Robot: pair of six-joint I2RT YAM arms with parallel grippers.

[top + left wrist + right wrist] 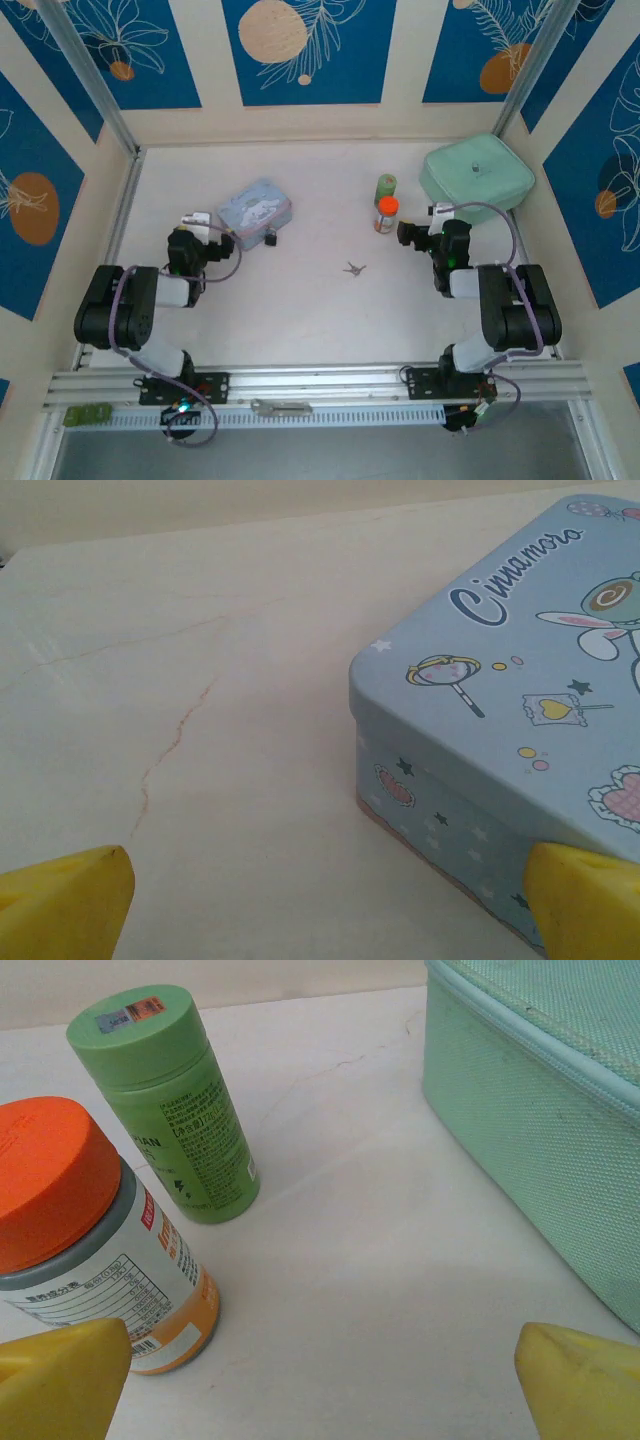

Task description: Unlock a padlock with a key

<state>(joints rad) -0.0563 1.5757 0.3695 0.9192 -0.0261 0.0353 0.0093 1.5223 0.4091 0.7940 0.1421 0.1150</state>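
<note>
1. Mint-green fabric case: far right corner.
2. Pale blue cartoon tin: left of centre. The left gripper faces its corner, jaws wide, holding nothing.
3. Right gripper: jaws wide, empty, facing the orange-capped bottle and green bottle.
4. Padlock: just beside the tin's near right corner.
5. Key: mid-table, between the two arms and apart from both.
</note>
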